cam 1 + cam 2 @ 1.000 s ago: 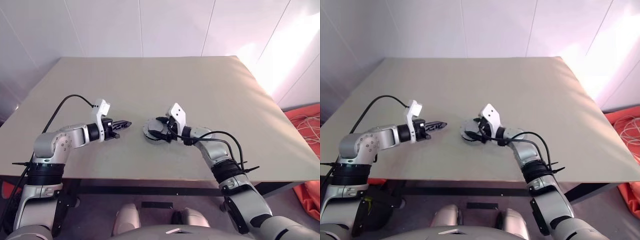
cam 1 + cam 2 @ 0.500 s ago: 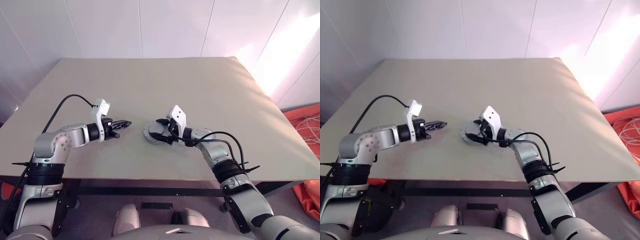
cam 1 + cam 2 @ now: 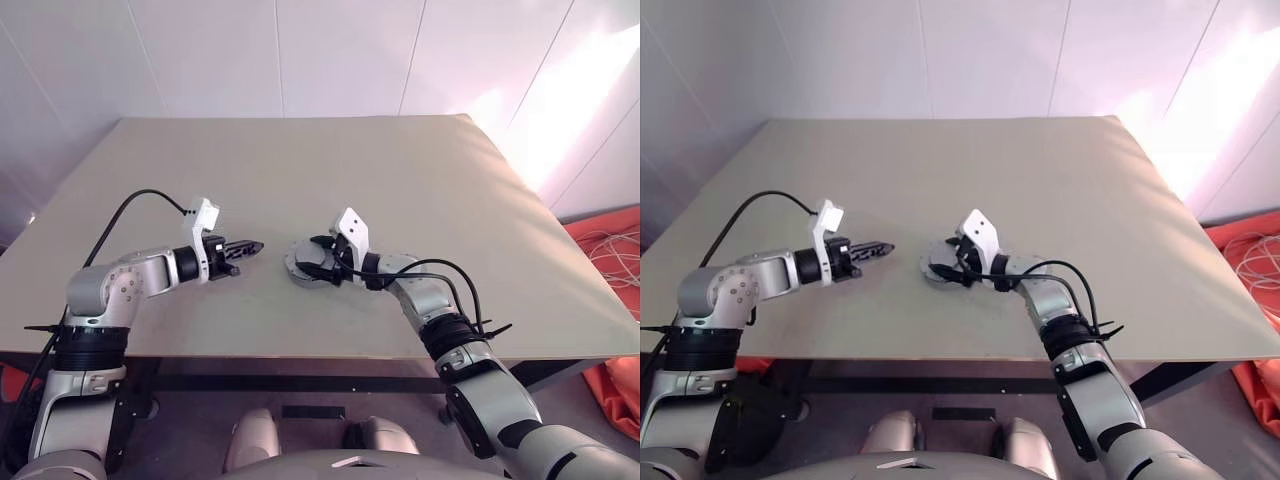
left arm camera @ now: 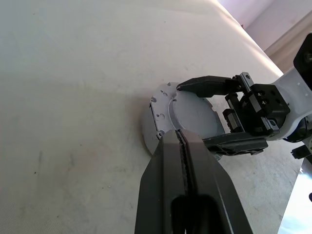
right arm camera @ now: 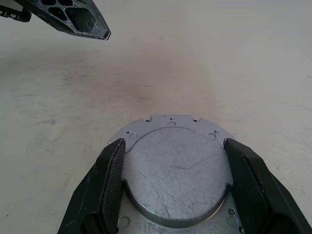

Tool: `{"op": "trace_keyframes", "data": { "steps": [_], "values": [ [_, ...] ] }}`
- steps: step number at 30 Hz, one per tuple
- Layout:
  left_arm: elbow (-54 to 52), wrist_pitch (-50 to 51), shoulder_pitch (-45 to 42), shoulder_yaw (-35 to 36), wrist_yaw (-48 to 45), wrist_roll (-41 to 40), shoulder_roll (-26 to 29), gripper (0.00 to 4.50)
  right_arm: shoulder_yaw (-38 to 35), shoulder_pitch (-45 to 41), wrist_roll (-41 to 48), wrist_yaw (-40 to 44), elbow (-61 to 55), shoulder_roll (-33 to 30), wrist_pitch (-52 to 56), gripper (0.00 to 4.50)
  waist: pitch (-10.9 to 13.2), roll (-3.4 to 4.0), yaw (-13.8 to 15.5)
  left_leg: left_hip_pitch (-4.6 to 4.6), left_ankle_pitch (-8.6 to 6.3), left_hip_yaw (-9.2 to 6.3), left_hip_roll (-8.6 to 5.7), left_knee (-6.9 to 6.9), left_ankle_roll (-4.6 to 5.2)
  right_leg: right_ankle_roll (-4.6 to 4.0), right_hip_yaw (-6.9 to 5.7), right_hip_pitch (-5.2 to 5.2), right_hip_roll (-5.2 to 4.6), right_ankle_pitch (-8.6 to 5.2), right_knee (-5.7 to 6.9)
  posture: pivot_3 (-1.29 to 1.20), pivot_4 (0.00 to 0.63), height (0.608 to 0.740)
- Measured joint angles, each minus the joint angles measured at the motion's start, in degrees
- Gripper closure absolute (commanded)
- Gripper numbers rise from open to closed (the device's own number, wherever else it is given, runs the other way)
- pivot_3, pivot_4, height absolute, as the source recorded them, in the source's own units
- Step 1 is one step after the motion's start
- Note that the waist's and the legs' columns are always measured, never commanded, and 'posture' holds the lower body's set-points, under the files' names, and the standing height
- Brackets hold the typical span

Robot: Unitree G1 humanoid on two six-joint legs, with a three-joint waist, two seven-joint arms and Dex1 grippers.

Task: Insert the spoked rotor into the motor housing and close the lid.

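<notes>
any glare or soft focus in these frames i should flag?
Left eye view: strong glare on the wall and the table's far right corner. Left wrist view: the left hand is soft up close, the motor housing sharp. Right wrist view: the housing's scratches read clearly, without glare, between the right hand fingers.

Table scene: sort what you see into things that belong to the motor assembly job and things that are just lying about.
Belong to the job:
motor housing
right gripper, fingers either side of the housing
left gripper, shut, beside it

Just lying about:
orange cloth on the floor
pale cords on the cloth
</notes>
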Motion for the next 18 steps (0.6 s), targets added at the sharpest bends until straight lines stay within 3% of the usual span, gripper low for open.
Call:
{"op": "trace_keyframes", "data": {
  "steps": [18],
  "values": [
    [0.05,2.57,0.02,1.85,0.97,-1.29,-0.7,4.5,1.14,-0.09,-0.44,2.28,-0.42,-1.87,-1.66,1.39,0.0,0.0,0.16,-0.05,-0.06,0.0,-0.11,-0.14,0.09,0.01,0.0,0.0,-0.07,-0.01,-0.09,0.0,0.0,0.74]
  ]
}}
